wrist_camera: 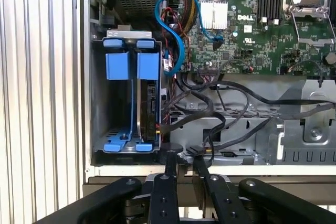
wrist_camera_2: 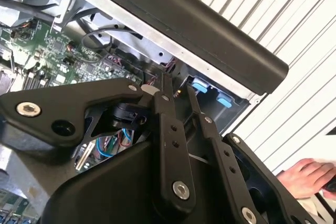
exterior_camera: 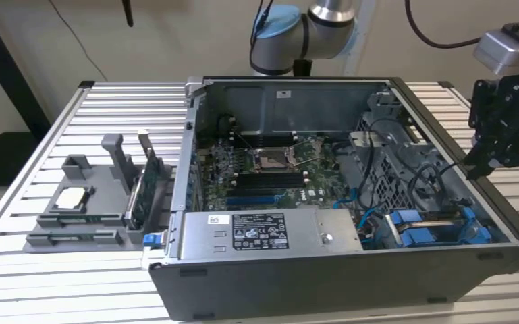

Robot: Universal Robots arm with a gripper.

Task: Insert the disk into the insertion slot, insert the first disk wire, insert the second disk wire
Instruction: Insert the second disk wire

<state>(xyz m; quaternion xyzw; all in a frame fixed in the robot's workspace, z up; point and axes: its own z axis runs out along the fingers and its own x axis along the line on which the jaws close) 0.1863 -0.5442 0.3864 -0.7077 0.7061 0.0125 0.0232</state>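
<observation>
**Disk seated in its bay, wiring apparently unfinished**

The disk (wrist_camera: 149,106) stands on edge inside the insertion slot (wrist_camera: 100,103), in the half of the slot nearer the motherboard (wrist_camera: 236,30). Its blue carrier (wrist_camera: 148,65) sits level with the second carrier (wrist_camera: 116,65) beside it. Judged from that, the first step is done.

Black wires (wrist_camera: 184,108) lie in a loose tangle just beside the slot, on its motherboard side. One of them runs up to the disk's edge, but whether its plug is pushed home is too small to tell. Both wire steps therefore look open, or at best one is partly done.

The gripper (wrist_camera: 184,160) hangs over the case wall (wrist_camera: 131,170) at the slot's end, close to those wires. Its fingers stand apart and are not clamped on a wire.

Further out from the slot, a blue cable (wrist_camera: 173,19) loops toward the motherboard. In the exterior view, the grey power-supply box (exterior_camera: 259,233) lies next to the slot. In the second wrist view, a hand (wrist_camera_2: 310,174) rests on the table outside the case, beyond the slot's wall.
</observation>
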